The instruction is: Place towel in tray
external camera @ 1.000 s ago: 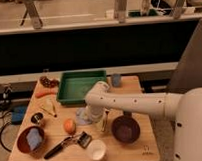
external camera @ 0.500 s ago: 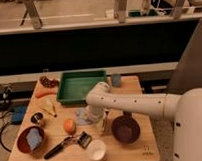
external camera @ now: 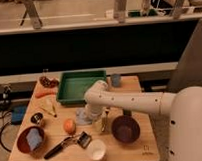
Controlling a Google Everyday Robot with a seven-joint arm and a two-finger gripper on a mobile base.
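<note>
Hardly moved since a second ago: long white arm (external camera: 130,101) at the same low reach. Small pale grey-blue soft cloth towel (external camera: 80,115) flat on the light wooden worktop (external camera: 129,150), just in front of the large rectangular green plastic tray (external camera: 80,86), outside it. Fingers (external camera: 91,117) down over the towel's right edge, spread wide, no telling whether touching the cloth. Round orange fruit (external camera: 69,126) near the towel's front left corner; round purple pan (external camera: 125,129) further right.
</note>
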